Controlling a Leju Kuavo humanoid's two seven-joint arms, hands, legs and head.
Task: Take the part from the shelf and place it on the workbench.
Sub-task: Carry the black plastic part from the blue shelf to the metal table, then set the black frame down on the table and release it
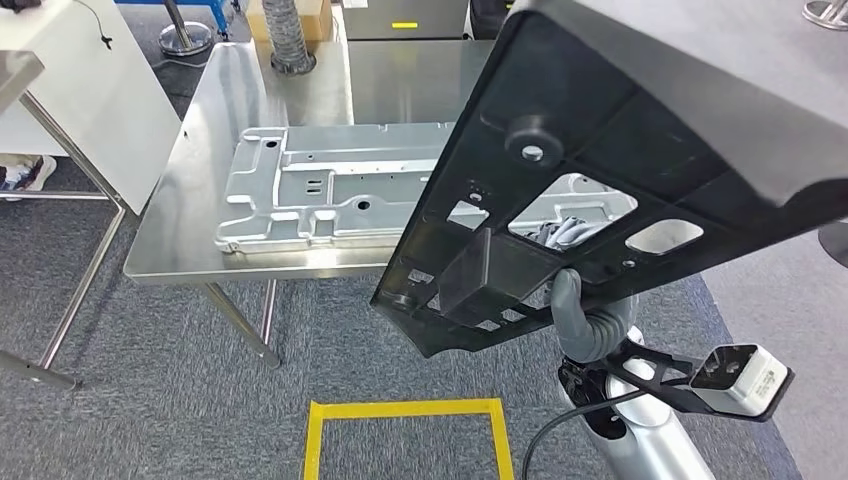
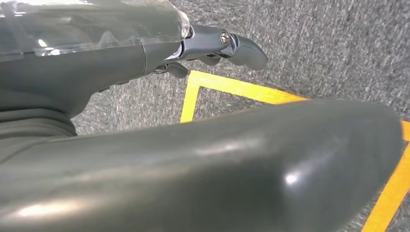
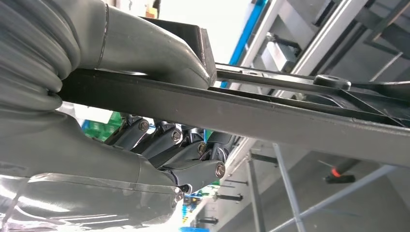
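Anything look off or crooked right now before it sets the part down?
The black part is steeply tilted in the right hand, held near one edge, overhanging the workbench and covering one end of the silver plate from view. Nothing looks damaged or spilled.

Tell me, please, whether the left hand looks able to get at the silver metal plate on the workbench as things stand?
Probably not at once. The left hand hangs low over the grey carpet by the yellow floor marking, holding nothing. The silver metal plate lies uncovered on the workbench ahead, so the arm would have to lift and reach forward.
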